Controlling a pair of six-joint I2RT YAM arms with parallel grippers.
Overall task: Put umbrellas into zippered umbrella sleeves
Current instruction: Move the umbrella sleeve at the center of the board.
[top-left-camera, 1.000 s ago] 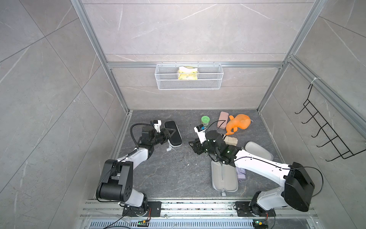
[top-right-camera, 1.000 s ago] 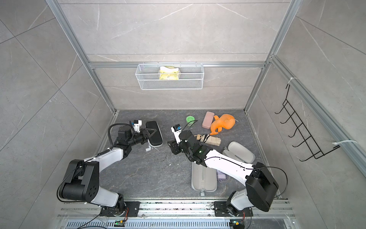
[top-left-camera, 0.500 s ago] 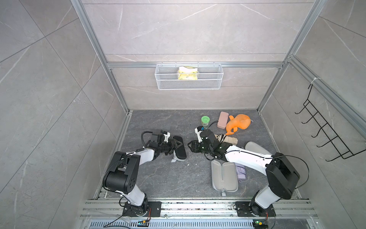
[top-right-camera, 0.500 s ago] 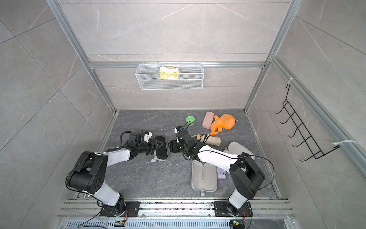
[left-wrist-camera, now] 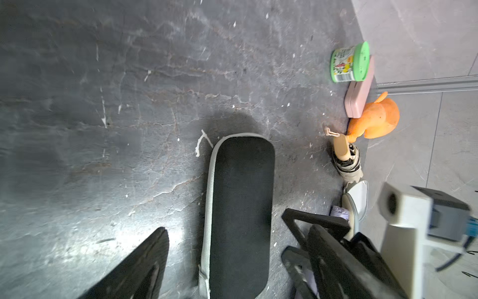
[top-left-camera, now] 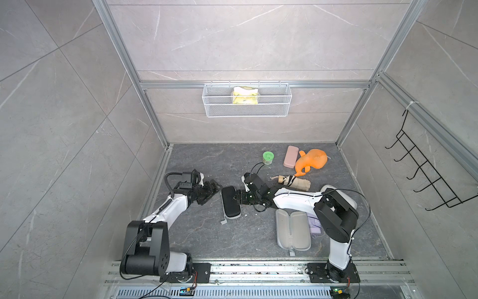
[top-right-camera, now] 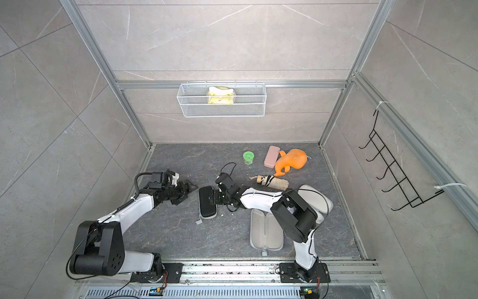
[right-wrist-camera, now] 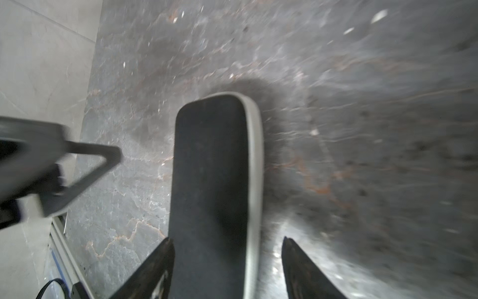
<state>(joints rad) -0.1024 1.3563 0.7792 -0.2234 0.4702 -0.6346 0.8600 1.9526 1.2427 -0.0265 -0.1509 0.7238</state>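
Note:
A shut black sleeve (top-left-camera: 229, 204) with a grey zip edge lies on the dark floor. My left gripper (top-left-camera: 214, 191) stands open beside its back left corner, gripping nothing. My right gripper (top-left-camera: 236, 201) is part open above the sleeve's right edge, not touching it. The beige umbrella (top-left-camera: 293, 182) with a wooden handle lies behind my right arm. Another sleeve (top-left-camera: 292, 230) lies open, pale lining up. A lilac umbrella (top-left-camera: 314, 225) beside it and a cream sleeve (top-left-camera: 345, 198) are partly hidden by that arm.
A green-lidded can (top-left-camera: 268, 157), a pink case (top-left-camera: 291, 156) and an orange plush toy (top-left-camera: 311, 163) stand at the back right. A wire basket (top-left-camera: 247, 103) hangs on the back wall, a black hook rack (top-left-camera: 424, 181) on the right wall.
The black sleeve has moved from the back left toward the middle. My left gripper let go of it, opened and drew back. My right gripper neared the sleeve and widened its jaws.

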